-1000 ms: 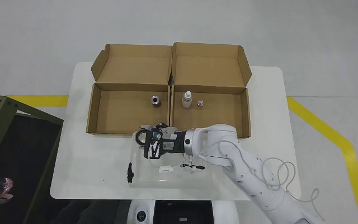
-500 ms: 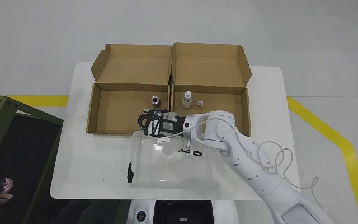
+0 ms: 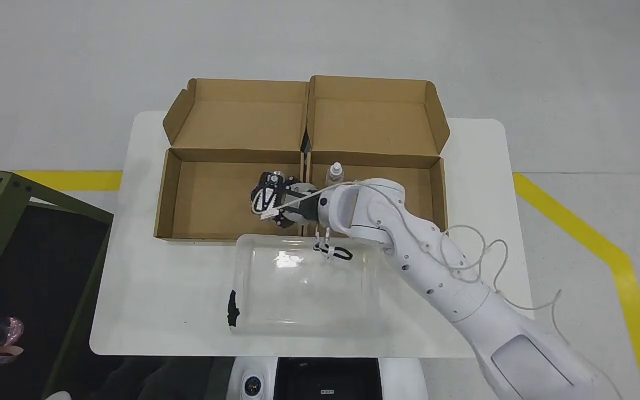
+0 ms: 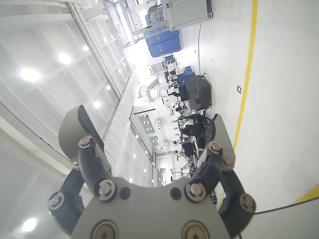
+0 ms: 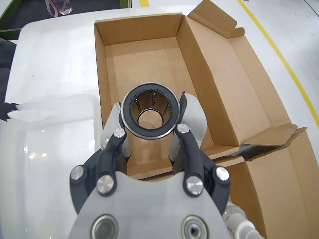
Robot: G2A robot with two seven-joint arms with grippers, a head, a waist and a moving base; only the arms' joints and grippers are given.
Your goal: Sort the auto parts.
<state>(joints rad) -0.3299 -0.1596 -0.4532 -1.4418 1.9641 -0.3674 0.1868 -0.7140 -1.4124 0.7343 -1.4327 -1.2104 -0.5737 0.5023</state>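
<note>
1. R tool [image 5: 150,111] is clamped on a bearing [image 5: 127,115], a short metal tube w/ black ring ends. One finger presses each side, and the open end faces the wrist cam.
2. The bearing is held over the left box [image 3: 215,200], at the box's right end by the wall it shares w/ the right box [image 3: 400,205]. I can't tell how high it sits above the cardboard floor.
3. From above, the R arm reaches across from the right box side, and its tool [image 3: 266,192] sits over the left box.
4. L tool [image 4: 148,120] is wide open w/ nothing between the fingers. It points out at the room, away from the counter [image 3: 150,300].
5. Both boxes are brown cardboard, side by side and touching at the back of the counter, w/ lids folded open.
6. A small white bottle [image 3: 336,172] stands upright in the right box near the shared wall, just beside the R arm.
7. A clear plastic tray [image 3: 242,285] sits on the counter just in front of the boxes (its back rim is near their front walls). There's a small black bit [image 3: 232,308] on its left rim.
</note>
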